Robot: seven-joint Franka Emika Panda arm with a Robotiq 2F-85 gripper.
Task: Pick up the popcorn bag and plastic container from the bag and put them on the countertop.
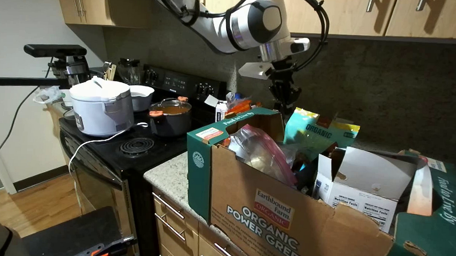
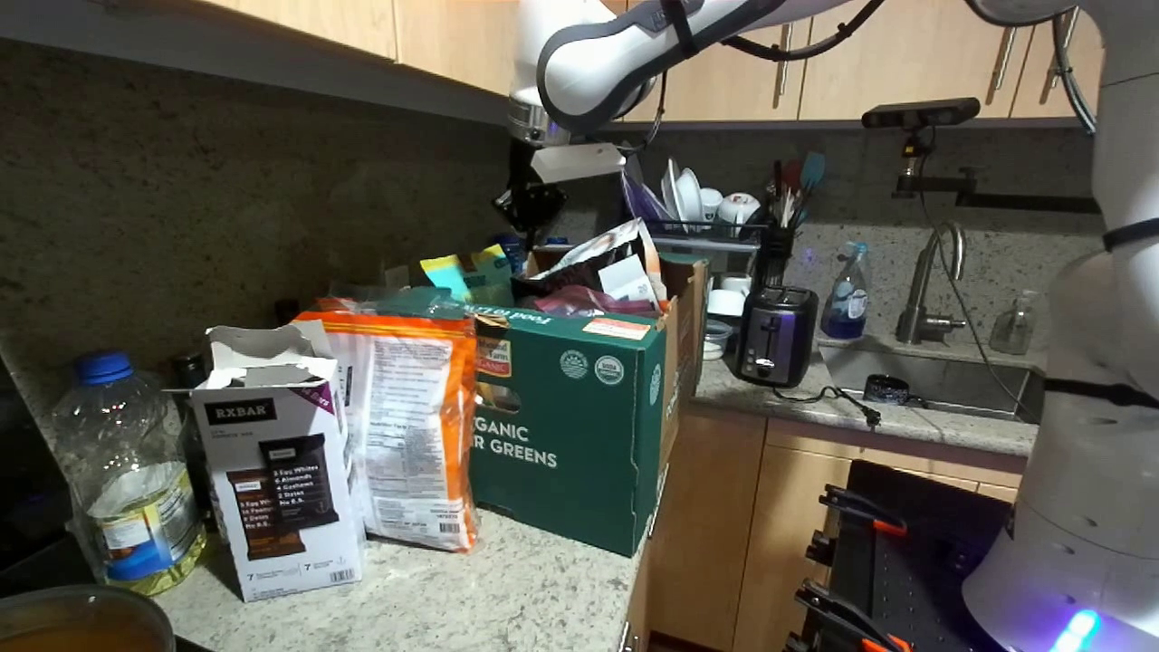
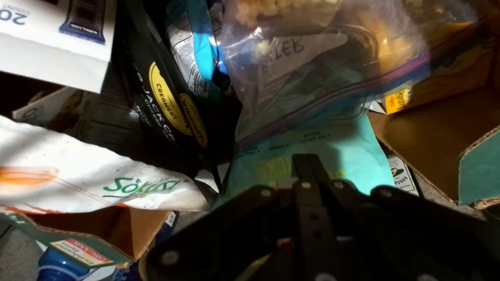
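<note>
A clear zip-top plastic bag with pale yellow contents, matching the popcorn bag [image 1: 265, 156], lies inside the cardboard box [image 1: 323, 226]. It also shows in the wrist view [image 3: 269, 70], above a teal printed bag. A rounded clear rim shows through it there. I cannot make out the plastic container as a dark round tub. My gripper [image 1: 285, 107] points down over the box's back side, behind the teal bag [image 1: 307, 132]. In the wrist view my fingertips [image 3: 308, 158] are together in front of the teal bag, with nothing visible between them. The countertop [image 2: 507, 589] shows in both exterior views.
A white carton [image 1: 362, 197] and a dark Creamery packet [image 3: 168, 97] crowd the box. An RXBAR box [image 2: 281, 480], an orange-edged bag [image 2: 407, 435] and an oil bottle [image 2: 145, 507] stand beside it. A pot [image 1: 171, 120] sits on the black stove. Cabinets hang above.
</note>
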